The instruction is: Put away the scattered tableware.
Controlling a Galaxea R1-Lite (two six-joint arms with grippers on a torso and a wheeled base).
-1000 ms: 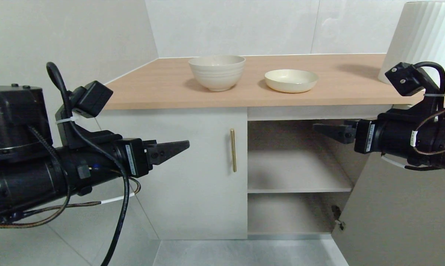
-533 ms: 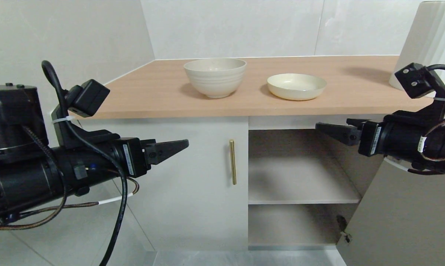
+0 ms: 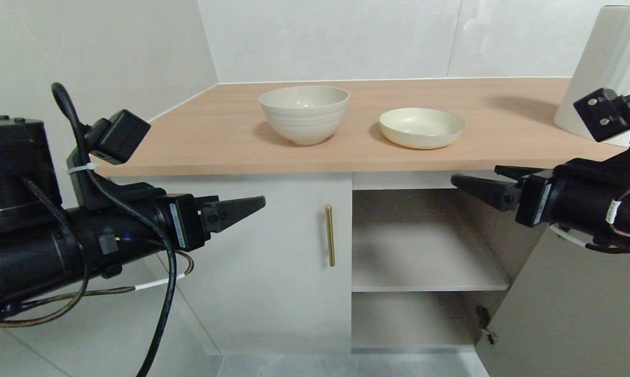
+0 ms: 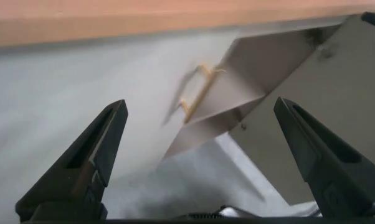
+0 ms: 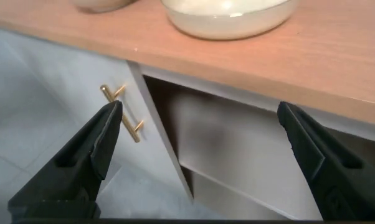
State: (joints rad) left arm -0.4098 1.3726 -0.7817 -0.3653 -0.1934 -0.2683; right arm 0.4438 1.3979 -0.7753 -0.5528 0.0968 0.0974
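Left gripper [image 3: 244,204] hangs before the closed cabinet door [image 3: 273,272], jaws spread wide and empty. Right gripper [image 3: 477,180], equally wide and empty, hangs before the top of the open compartment [image 3: 414,220], above its shelf [image 3: 425,264]. Farther back, on the wooden counter [image 3: 226,139], a ribbed bowl [image 3: 304,114] stands left of a shallow dish [image 3: 422,127], apart.

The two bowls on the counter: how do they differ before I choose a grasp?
The ribbed bowl is tall and deep; the shallow dish is low and wide. The ribbed bowl has grooved bands outside; the shallow dish looks smooth. The ribbed bowl stands left of the shallow dish. Both are pale, upright and rest on the countertop.
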